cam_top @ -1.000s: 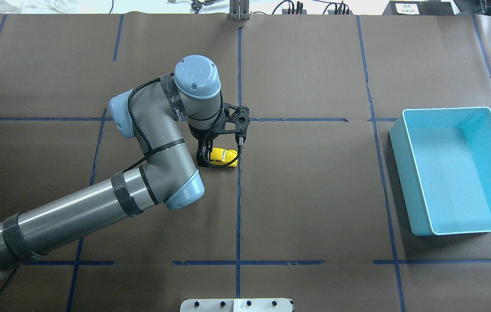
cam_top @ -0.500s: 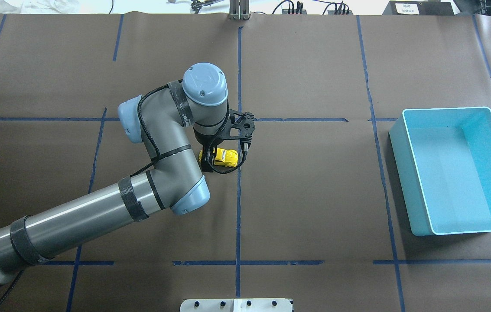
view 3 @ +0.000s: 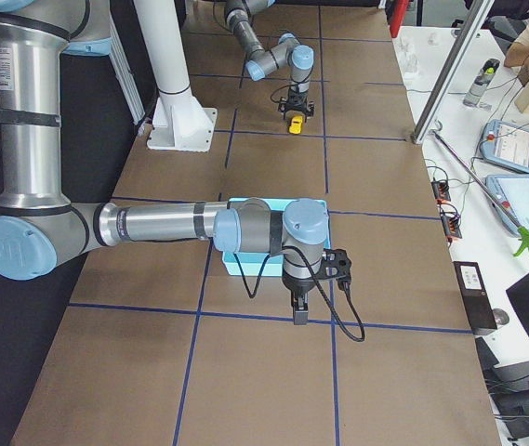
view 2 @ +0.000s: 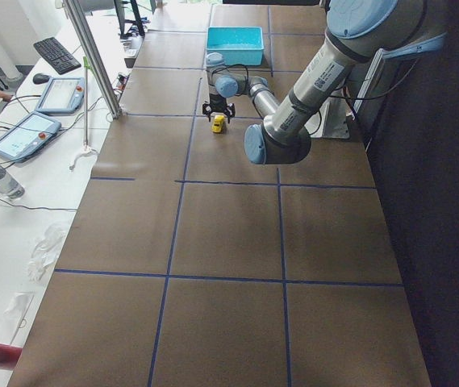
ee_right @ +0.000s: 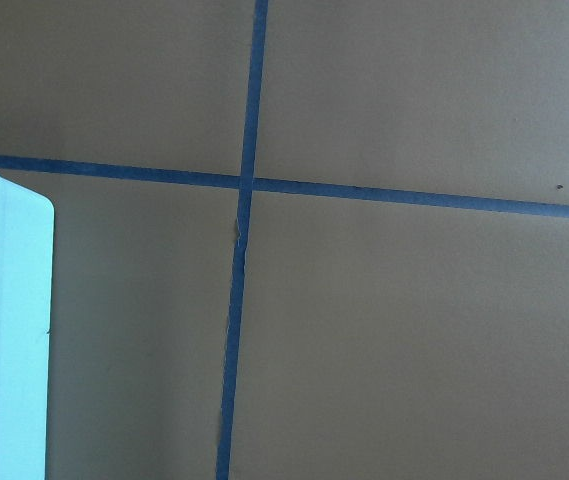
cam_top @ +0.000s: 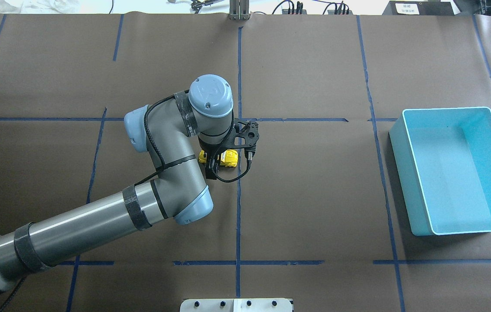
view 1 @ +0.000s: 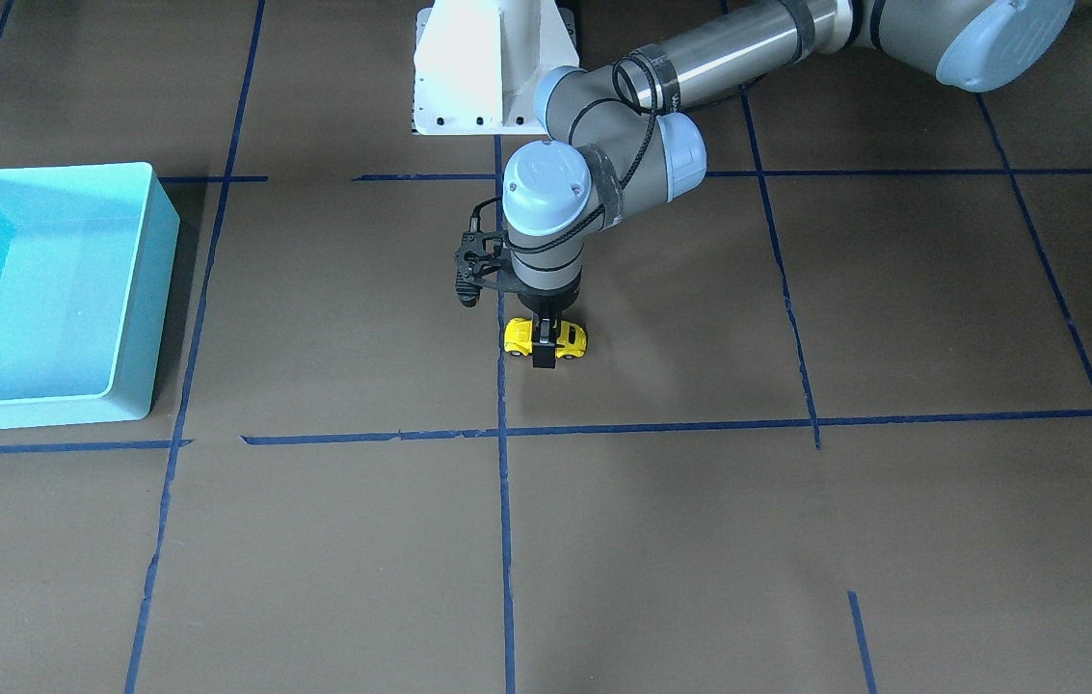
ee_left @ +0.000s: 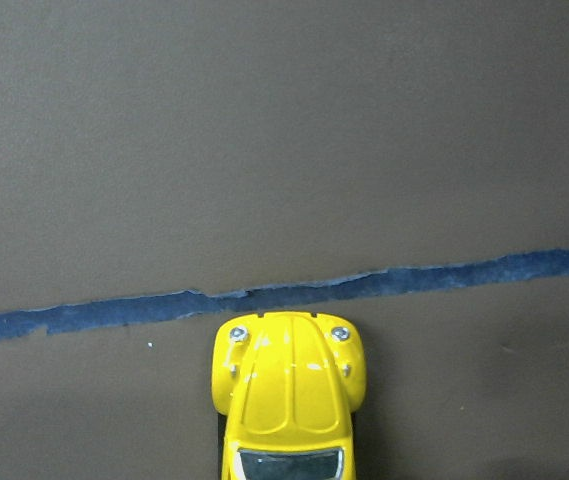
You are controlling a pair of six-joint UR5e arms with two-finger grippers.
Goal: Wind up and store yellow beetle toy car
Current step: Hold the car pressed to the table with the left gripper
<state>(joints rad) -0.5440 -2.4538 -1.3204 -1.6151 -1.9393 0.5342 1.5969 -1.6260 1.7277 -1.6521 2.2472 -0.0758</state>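
Observation:
The yellow beetle toy car [cam_top: 224, 157] stands on its wheels on the brown table cover, just left of the centre blue tape line; it also shows in the front view [view 1: 560, 339]. My left gripper [view 1: 543, 347] is down over the car's middle, one finger on each long side and a small gap showing, so it looks open. The left wrist view shows the car's bonnet [ee_left: 289, 385] and no fingers. My right gripper [view 3: 298, 316] shows only in the right side view, beside the turquoise bin [view 3: 245, 265]; I cannot tell if it is open or shut.
The turquoise bin [cam_top: 401, 173] stands on the table's right side in the overhead view, with nothing in it; its wall shows in the front view [view 1: 160, 289] and its rim in the right wrist view [ee_right: 4, 330]. Blue tape lines [cam_top: 238, 208] divide the brown cover.
My left arm has moved down the picture and slightly right in the overhead view. Its gripper came a little lower over the car. The car has not moved.

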